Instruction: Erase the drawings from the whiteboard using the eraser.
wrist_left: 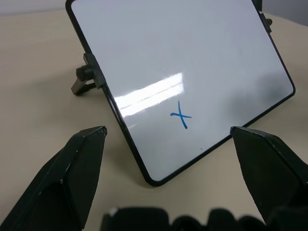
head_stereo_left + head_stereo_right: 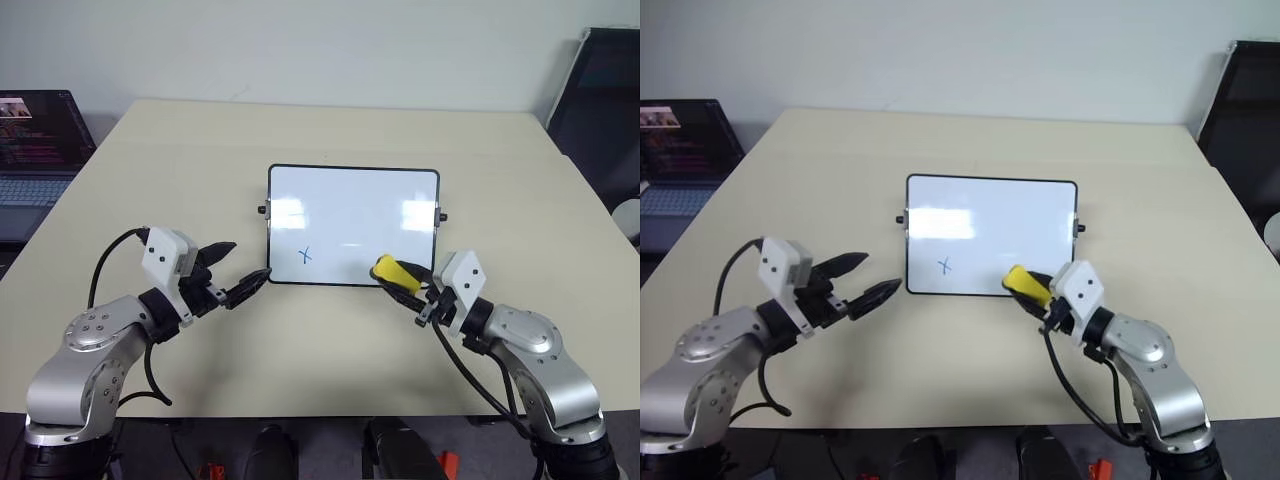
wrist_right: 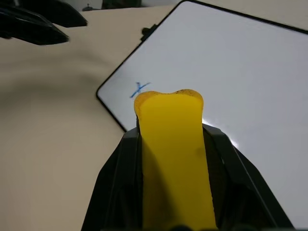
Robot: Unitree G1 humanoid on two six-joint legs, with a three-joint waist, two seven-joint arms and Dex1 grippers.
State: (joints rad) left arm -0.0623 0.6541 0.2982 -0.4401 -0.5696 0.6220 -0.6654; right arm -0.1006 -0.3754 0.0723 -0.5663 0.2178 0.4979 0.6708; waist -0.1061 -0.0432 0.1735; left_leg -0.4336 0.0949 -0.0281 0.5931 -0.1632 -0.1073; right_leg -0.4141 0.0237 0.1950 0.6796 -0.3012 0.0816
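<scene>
beige table (image 2: 330, 330), whiteboard (image 2: 352, 205), eraser (image 2: 393, 271)

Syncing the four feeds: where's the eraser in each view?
Left eye: eraser at the whiteboard near-right corner, in the right hand.
Right eye: same corner.
Left wrist: not in it.
Right wrist: centre, between the fingers.
Shared landmark: blue x.

Whiteboard (image 2: 352, 215) glossy white; table (image 2: 200, 160) matt beige; eraser (image 3: 175, 159) smooth yellow.
</scene>
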